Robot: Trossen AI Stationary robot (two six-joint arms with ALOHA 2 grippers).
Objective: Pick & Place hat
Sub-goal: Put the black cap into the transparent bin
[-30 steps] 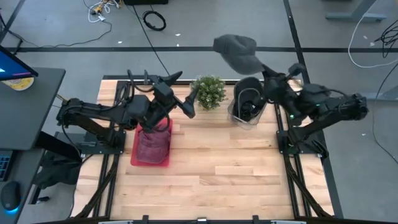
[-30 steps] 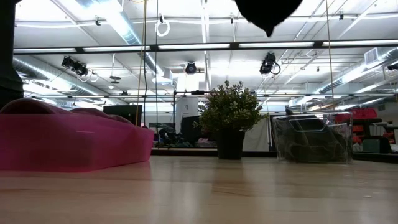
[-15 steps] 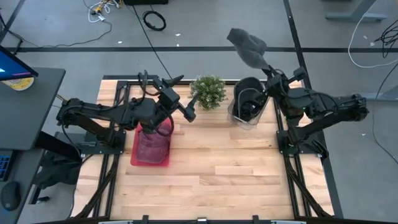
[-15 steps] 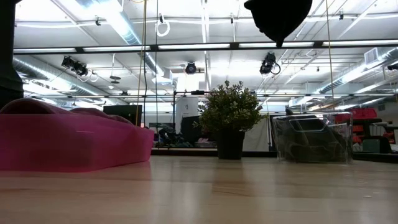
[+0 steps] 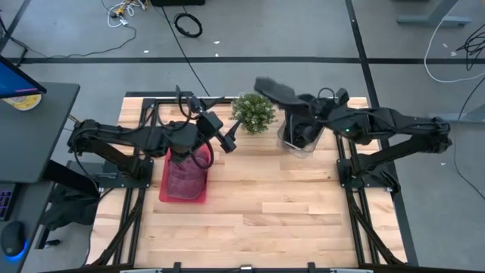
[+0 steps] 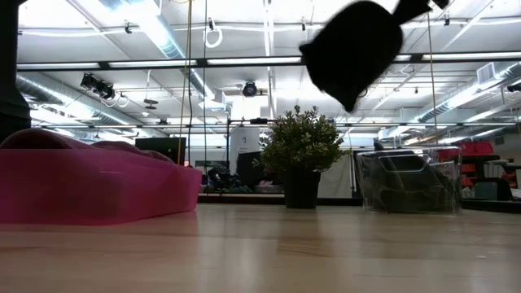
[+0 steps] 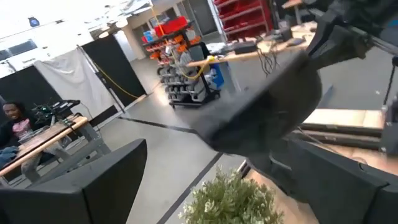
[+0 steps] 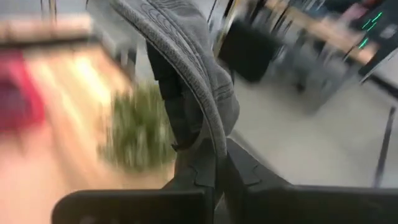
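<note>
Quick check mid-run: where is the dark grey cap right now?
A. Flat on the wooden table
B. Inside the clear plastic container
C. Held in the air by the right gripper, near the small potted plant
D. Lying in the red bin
C. The high view shows the dark grey cap hanging off the table from the right gripper, next to the small potted plant; the right wrist view shows the fingers clamped on its fabric.

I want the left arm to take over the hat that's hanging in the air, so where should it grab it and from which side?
Likely the free brim, approached from the left, over the plant. The hat hangs from the right gripper, pinched at one edge, so the far end juts toward the left gripper, unobstructed.
</note>
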